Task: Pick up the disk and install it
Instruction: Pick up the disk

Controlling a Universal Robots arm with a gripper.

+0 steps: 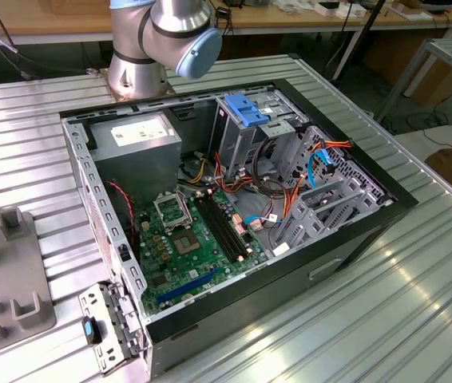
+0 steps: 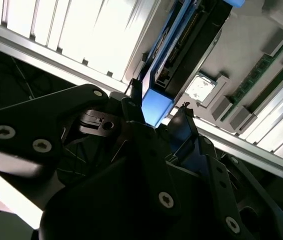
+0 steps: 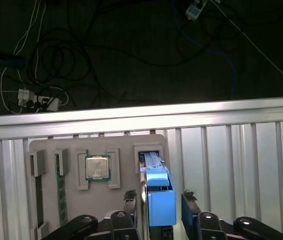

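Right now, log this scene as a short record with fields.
target: dark hard disk in bright blue plastic rails, standing on edge
holder: slot of grey plastic fixture tray, next to a square silver processor chip
end effector: black end effector, open, one finger each side of the disk
case: open black computer case on ribbed metal table

Case lies open on the table, with the arm base behind it and the tray at the exterior view's left. In the first wrist view the disk stands in a tray slot beside the chip. The gripper straddles it, fingers clear on both sides.
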